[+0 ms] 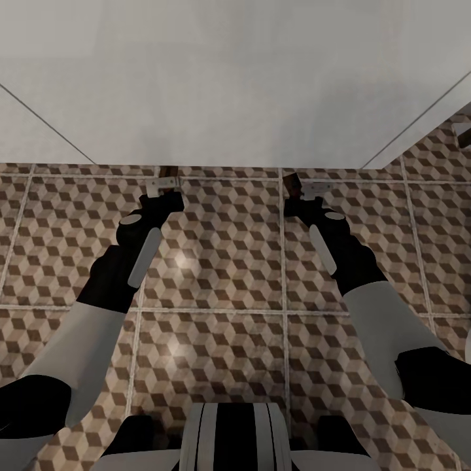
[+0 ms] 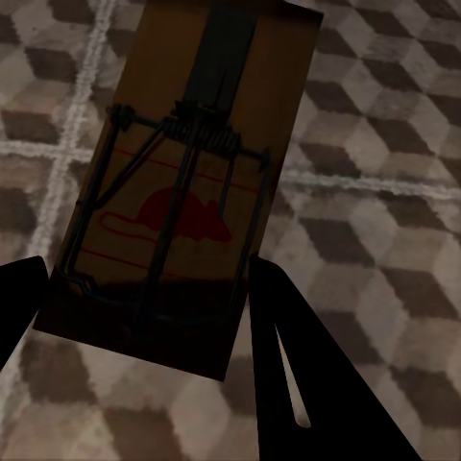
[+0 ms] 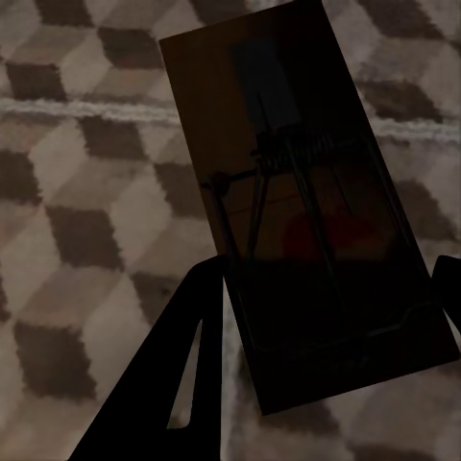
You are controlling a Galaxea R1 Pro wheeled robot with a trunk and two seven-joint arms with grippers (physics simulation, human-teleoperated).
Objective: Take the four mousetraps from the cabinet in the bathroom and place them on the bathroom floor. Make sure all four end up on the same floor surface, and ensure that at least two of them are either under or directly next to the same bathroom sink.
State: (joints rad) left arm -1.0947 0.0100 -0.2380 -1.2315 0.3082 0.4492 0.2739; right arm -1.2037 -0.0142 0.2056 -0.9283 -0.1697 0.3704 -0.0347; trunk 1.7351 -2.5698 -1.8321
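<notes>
Head view: both arms reach forward over the tiled bathroom floor [image 1: 216, 275], and a big plain white surface [image 1: 235, 72] fills the upper part, its lower edge meeting the tiles just past the grippers.
Left gripper [image 1: 165, 186]: out near that white edge, with a small brown sliver poking from its tip. From up here that is all you get of its mousetrap [image 1: 169, 174].
Right gripper [image 1: 302, 188]: level with the left one, well apart from it, a brown bit of the other mousetrap [image 1: 290, 181] at its tip.
Left wrist view: here the trap [image 2: 182, 182] opens right up. Tan board, dark spring and wire bar, a red mouse outline printed on it, cube tiles [image 2: 384, 173] behind.
Left jaws: clenched on the trap, one dark finger [image 2: 317, 384] against each long side at the near end, board running straight out between them.
Right wrist view: the second trap [image 3: 298, 211] sits in deep shadow, spring and wire faint, a dull red patch barely showing.
Right jaws: grasping that trap at its near end, one finger [image 3: 182, 375] on either side.
Hard to make out: whether either board touches the tiles [image 3: 86, 192]. I cannot tell.
Cut off: a dark object at the far right edge of the head view, too little seen to name.
</notes>
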